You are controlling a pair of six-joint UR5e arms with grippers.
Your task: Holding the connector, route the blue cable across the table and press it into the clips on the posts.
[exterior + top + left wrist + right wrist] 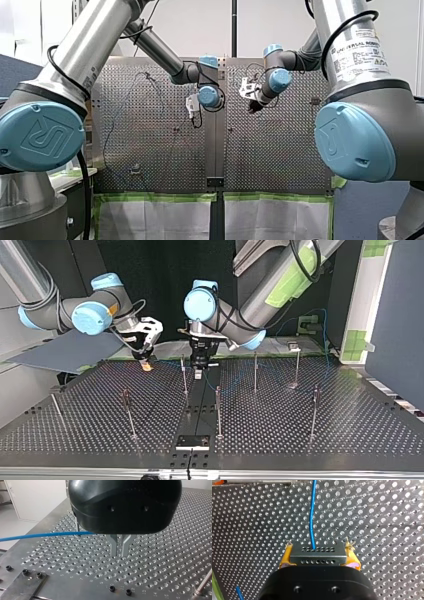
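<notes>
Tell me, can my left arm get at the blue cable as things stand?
Probably yes. The blue cable runs right up to the left pincer, just above the table, and nothing stands between them. The right pincer, holding the connector, is off to one side.

My left gripper (119,555) hangs just above the perforated table (162,570), its metal fingers (113,547) drawn close together. The blue cable (50,534) runs in from one side and vanishes behind my black housing.
</notes>
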